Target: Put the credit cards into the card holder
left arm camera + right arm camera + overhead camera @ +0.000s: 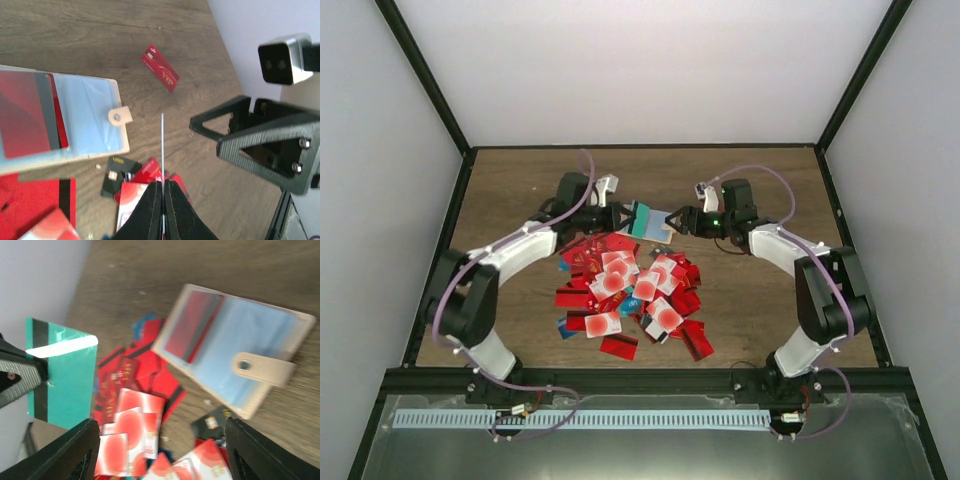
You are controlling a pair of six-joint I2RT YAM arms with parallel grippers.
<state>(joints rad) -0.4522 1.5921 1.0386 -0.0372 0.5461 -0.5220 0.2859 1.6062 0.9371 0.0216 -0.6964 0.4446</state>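
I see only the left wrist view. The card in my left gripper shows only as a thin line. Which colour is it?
Observer: Teal. The right wrist view shows the face of the card in the left gripper, with a dark stripe and a white strip.
Operator: Does the right gripper hold anything?
Observer: No. The right gripper is open and empty. The card holder lies open below it.
Operator: Are many cards left outside?
Observer: Yes. The top view shows a big pile of loose cards, mostly red.

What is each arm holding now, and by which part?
The left fingers pinch a teal card by its striped edge; the right fingers hold nothing.
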